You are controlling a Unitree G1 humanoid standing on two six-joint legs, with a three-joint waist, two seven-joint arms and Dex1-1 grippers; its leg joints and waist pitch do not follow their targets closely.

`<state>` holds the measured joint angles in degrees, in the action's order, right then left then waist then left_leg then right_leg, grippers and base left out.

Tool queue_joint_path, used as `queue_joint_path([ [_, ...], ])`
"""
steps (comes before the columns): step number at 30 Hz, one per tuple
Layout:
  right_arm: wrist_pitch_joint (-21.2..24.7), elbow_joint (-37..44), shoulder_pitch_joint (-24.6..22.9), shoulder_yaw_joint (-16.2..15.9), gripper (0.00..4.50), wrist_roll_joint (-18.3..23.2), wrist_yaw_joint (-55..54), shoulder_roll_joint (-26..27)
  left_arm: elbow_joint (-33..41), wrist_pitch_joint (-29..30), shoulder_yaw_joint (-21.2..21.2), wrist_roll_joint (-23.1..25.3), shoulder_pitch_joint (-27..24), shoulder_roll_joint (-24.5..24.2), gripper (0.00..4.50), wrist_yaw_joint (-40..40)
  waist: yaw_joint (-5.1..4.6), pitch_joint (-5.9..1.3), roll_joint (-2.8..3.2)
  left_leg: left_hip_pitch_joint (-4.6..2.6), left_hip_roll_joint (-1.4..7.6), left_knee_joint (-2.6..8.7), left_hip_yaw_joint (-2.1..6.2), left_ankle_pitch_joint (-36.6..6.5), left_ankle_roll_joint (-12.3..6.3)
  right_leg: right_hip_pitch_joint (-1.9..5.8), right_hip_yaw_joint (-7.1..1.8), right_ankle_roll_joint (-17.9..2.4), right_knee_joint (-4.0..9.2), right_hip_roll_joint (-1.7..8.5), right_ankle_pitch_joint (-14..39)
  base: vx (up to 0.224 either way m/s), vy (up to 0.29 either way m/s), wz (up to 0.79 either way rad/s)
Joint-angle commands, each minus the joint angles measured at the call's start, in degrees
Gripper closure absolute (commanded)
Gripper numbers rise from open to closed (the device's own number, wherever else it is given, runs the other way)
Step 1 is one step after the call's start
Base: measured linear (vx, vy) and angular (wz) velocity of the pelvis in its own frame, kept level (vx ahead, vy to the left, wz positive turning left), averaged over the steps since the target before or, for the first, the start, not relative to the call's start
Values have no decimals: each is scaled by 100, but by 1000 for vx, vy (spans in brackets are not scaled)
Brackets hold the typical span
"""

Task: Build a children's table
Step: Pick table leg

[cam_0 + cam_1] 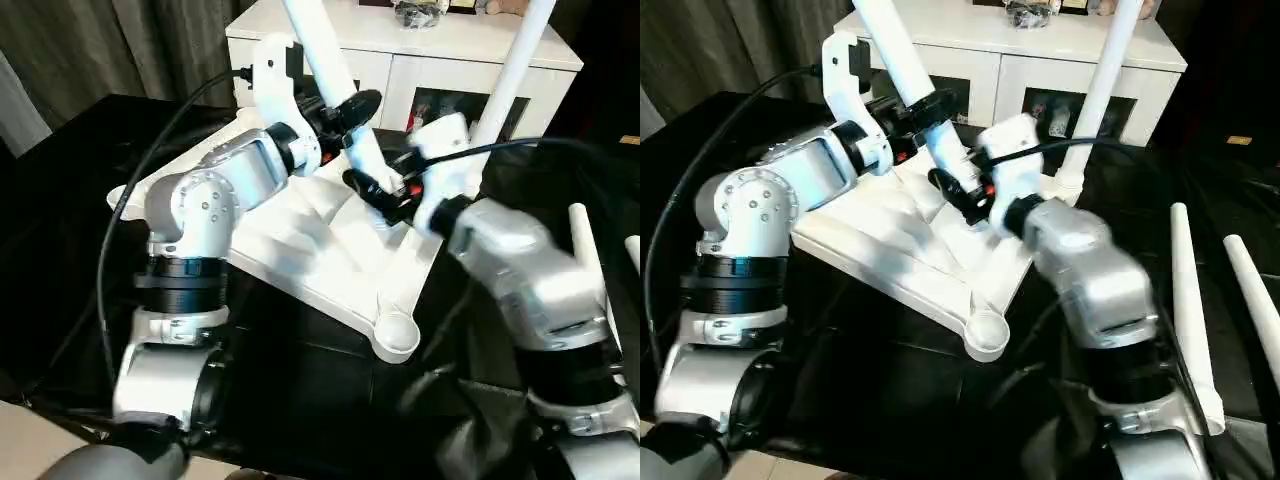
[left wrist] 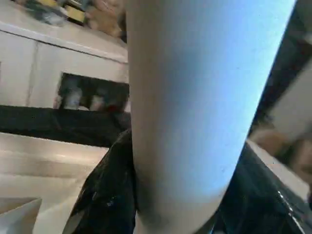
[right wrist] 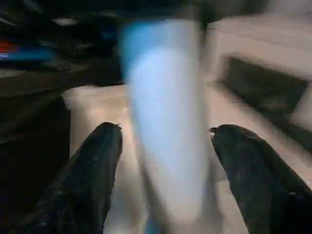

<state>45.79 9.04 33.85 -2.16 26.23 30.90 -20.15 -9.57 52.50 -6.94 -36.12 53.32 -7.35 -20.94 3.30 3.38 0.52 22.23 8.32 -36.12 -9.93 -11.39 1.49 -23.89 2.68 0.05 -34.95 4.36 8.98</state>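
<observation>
Both silver forearms reach forward and converge toward twelve o'clock. The left gripper [image 1: 345,112] has its black fingers closed around a white tube, its wrist bent inward toward two o'clock. The right gripper [image 3: 165,141], angled toward ten o'clock, has its fingers [image 3: 90,170] spread apart, clear of the tube between them.

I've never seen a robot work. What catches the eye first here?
Two silver arms meet over an upturned white tabletop on a black-covered table. The left gripper clasps a slanting white leg; the right gripper has its black fingers spread on either side of it. Two spare legs lie at the right.
</observation>
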Motion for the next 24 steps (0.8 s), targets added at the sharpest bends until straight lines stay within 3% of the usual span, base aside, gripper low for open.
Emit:
queue_joint_path([
  [1, 410, 247, -38, 88, 89, 426, 583, -290, 321, 179, 284, -138, 19, -157, 261, -537, 19, -406, -10, -125, 374, 477, 165, -1076, -117, 339, -232, -1154, 406, 356, 1355, 0, 0, 0],
  [3, 587, 347, -156, 78, 74, 618, 994, -603, 463, 254, 433, -217, 11, -317, 261, -858, 38, -397, -1, -115, 404, 479, 158, -988, -96, 329, -243, -1244, 384, 373, 1220, 0, 0, 0],
  [4, 733, 364, -290, 276, 56, 886, 1306, -880, 666, 276, 682, -267, 14, -610, 261, -1385, 45, -399, -30, -111, 394, 475, 151, -984, -108, 349, -243, -1290, 391, 386, 1223, 0, 0, 0],
  [7, 890, 329, -323, 526, 30, 1174, 1503, -1017, 716, 297, 770, -324, 72, -788, 261, -1726, 47, -383, -27, -109, 387, 473, 143, -1079, -81, 335, -244, -1310, 412, 396, 1503, 0, 0, 0],
  [8, 1048, 292, -282, 720, 30, 1441, 1644, -1111, 652, 292, 725, -407, 162, -837, 261, -1934, 30, -370, -36, -104, 377, 470, 142, -1152, -52, 328, -239, -1288, 431, 391, 1681, 0, 0, 0],
  [10, 1131, 262, -228, 812, 12, 1555, 1679, -1134, 617, 247, 733, -427, 211, -881, 261, -2094, 27, -364, -41, -105, 377, 470, 148, -1215, -13, 325, -235, -1226, 448, 400, 1930, 0, 0, 0],
  [13, 1520, 192, -33, 1103, 2, 2063, 1671, -1053, 638, 187, 744, -636, 288, -1048, 261, -2750, 8, -363, -33, -118, 360, 467, 155, -1252, 22, 296, -224, -1131, 479, 394, 2210, 0, 0, 0],
  [16, 1622, 325, -88, 1079, 0, 2230, 1740, -1063, 623, 327, 604, -939, 330, -1024, 261, -2941, 10, -358, -22, -141, 371, 472, 152, -1350, 74, 279, -224, -1130, 485, 392, 2281, 0, 0, 0],
  [24, 1929, 481, -161, 1077, 0, 2536, 1723, -1061, 500, 604, 340, -1290, 419, -896, 261, -3070, 53, -388, -34, -121, 370, 463, 139, -1083, 56, 312, -230, -1259, 434, 390, 1843, 0, 0, 0],
])
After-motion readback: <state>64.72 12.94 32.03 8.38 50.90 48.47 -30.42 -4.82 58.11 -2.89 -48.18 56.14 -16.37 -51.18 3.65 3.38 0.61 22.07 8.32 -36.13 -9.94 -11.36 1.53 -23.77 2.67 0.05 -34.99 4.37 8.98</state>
